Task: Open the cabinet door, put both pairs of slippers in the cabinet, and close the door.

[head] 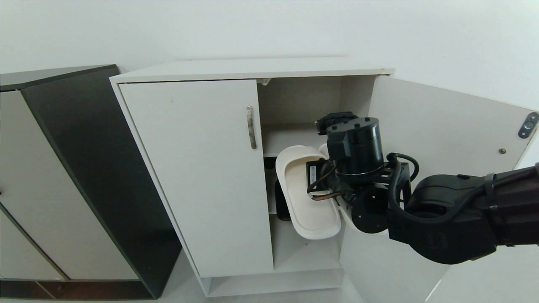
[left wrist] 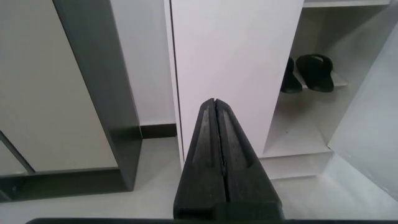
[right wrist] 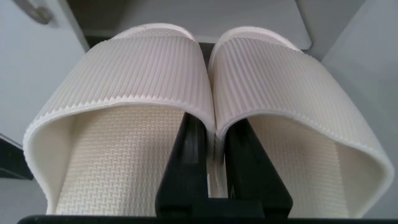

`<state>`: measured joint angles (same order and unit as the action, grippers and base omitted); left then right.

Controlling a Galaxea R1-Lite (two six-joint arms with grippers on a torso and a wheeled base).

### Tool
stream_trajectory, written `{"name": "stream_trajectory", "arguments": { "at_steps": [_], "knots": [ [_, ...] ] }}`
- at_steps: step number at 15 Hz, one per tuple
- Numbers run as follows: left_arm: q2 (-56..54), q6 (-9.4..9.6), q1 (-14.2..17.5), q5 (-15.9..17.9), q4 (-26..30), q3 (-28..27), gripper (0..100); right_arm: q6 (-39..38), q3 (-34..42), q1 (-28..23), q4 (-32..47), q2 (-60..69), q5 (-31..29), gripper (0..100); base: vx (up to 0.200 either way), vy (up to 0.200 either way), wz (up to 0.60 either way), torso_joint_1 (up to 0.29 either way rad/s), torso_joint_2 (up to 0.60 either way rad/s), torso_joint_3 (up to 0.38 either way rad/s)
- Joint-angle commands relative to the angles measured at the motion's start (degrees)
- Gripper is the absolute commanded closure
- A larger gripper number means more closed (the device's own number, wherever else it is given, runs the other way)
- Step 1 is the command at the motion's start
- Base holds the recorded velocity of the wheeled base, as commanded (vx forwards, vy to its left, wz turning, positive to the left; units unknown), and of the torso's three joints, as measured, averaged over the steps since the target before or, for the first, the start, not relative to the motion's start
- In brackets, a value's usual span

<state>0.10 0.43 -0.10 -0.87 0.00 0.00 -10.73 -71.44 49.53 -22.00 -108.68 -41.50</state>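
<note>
While the white cabinet (head: pixel 198 176) stands in the middle of the head view with its left door shut and its right door (head: pixel 442 126) swung wide toward the right edge, the right gripper (right wrist: pixel 210 134) sits at the open compartment at centre frame. Its jaws are clenched on the pair of cream slippers (head: pixel 311 210), pinching the two inner walls together so the ribbed straps lie side by side. The slippers hang tilted, toes up and heels down, in the opening just beside the shut door's edge, below the metal handle (head: pixel 251 127) and above the bottom shelf. A dark shape behind them at centre frame is probably one of the black slippers (left wrist: pixel 316 68), which the left wrist view shows resting side by side on a shelf inside the cabinet. The left gripper (left wrist: pixel 215 107) is low in front of the shut door, its jaws pressed together on nothing. A dark grey cabinet (head: pixel 105 168) stands at the left of the frame.
</note>
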Motion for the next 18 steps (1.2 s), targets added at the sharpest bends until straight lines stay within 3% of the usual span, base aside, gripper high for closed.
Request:
{"name": "stream_trajectory", "arguments": {
  "at_steps": [1, 13, 18],
  "knots": [
    [0.0, 0.01, 0.0, 0.0, 0.0, 0.0, 100, 0.1, 0.2, -0.3, -0.1, -0.7, 0.0, 100, 0.000, 0.000, 0.00, 0.000, 0.00, 0.000],
    [0.0, 0.01, 0.0, 0.1, 0.0, 0.0, 100, 3.3, -0.8, -0.6, -4.0, -2.7, -0.1, 100, 0.200, 0.000, 0.00, 0.003, 0.00, 0.003],
    [0.0, 0.01, 0.0, 0.1, 0.0, 0.0, 100, 3.3, -1.2, 0.8, -5.7, -5.4, -2.5, 100, 0.000, 0.000, 0.00, 0.000, 0.00, 0.000]
  ]
}}
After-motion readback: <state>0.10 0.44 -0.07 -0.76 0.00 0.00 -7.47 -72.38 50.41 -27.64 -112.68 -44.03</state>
